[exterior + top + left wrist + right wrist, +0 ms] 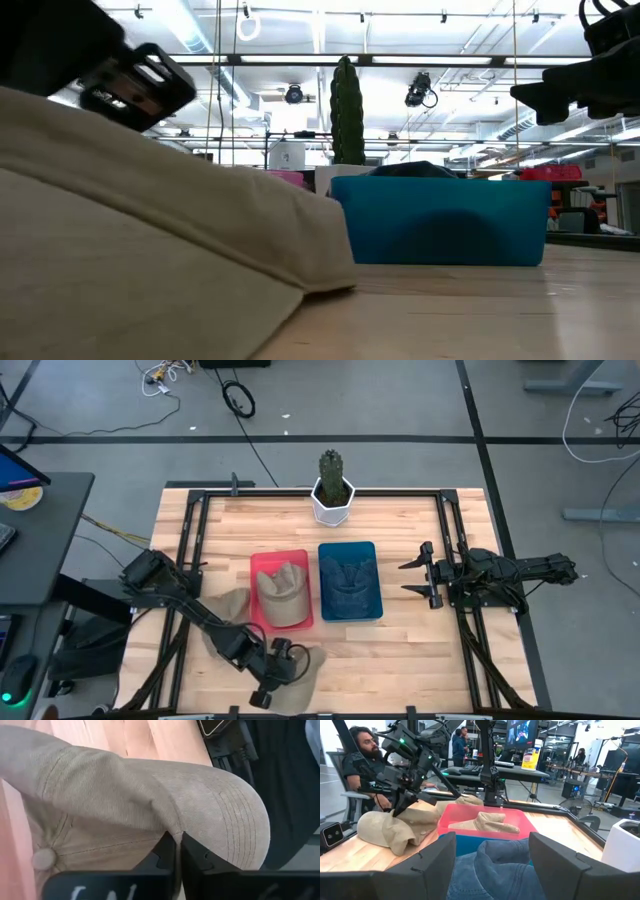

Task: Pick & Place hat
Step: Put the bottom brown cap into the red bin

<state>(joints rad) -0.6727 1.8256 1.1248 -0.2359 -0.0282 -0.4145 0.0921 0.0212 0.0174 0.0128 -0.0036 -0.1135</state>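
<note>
High view: the left gripper [277,682] sits on a beige hat [232,622] at the table's [400,650] front-left edge. Left wrist view: its fingers [167,857] are pinched closed on the hat's fabric. Right wrist view: the right gripper [490,855] is spread open beside a blue bin [349,580].

No lettering can be read anywhere on the table. White marks show on the dark plate [115,887] below the left arm's fingers in its wrist view, but they are cut off at the edge and cannot be made out. In the room behind, a yellow container [532,757] on a desk carries print too small to read, and the wall screen [522,732] shows only a blurred picture.
</note>
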